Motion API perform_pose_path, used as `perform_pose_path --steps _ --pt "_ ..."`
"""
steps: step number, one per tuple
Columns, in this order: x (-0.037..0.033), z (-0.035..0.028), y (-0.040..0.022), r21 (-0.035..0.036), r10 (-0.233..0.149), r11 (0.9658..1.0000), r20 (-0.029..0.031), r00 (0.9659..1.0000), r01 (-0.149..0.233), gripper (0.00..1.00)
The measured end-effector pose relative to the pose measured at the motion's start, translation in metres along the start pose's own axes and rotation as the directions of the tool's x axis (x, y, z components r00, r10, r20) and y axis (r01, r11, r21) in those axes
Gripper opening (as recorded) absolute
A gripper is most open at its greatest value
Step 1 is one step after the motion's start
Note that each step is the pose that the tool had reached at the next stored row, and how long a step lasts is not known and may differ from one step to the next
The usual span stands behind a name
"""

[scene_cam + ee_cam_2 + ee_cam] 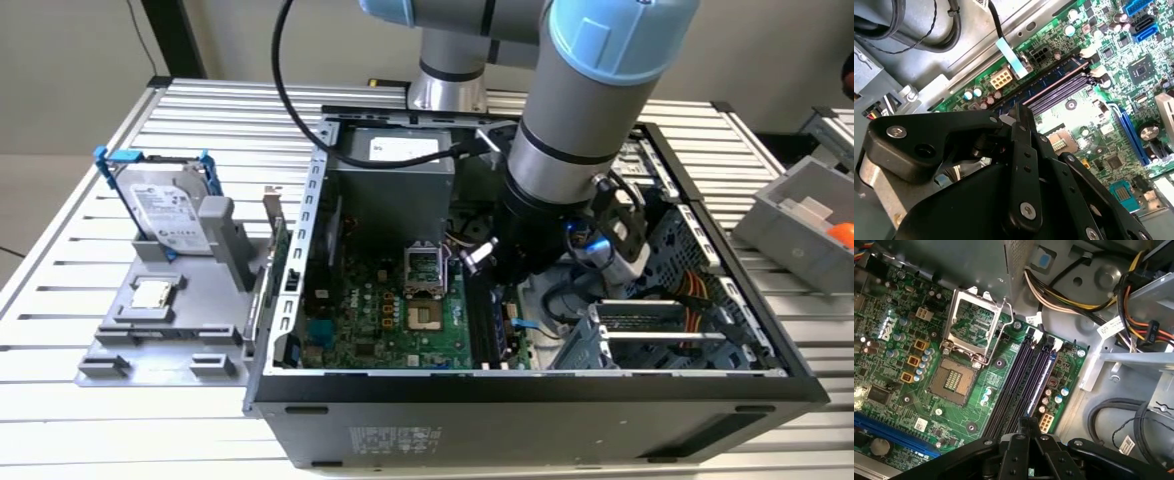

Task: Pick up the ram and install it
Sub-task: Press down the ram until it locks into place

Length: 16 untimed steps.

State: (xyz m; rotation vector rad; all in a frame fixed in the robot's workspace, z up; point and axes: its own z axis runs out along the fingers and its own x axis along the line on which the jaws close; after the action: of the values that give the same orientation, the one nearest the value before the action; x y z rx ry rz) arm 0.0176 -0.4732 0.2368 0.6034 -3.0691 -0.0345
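Ram (pixel 1046 371) sat seated in the outermost slot of the motherboard (pixel 914 365) inside the case (pixel 534 385); the gripper (pixel 1026 427) hovered just above it, jaws pressed together, holding nothing.

Hard drive (pixel 167 208) stands beside the open computer case (pixel 534 385).

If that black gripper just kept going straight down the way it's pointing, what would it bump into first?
Most likely the long blue RAM stick sitting in the outermost of the dark memory slots on the green motherboard; the gripper points right at that row. Depth is hard to judge.
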Motion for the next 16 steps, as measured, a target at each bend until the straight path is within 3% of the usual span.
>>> perform_pose_path --steps 16 --pt "-0.0001 0.0000 0.0000 -0.0030 -0.085 0.9964 -0.0005 0.9964 0.085 0.00"
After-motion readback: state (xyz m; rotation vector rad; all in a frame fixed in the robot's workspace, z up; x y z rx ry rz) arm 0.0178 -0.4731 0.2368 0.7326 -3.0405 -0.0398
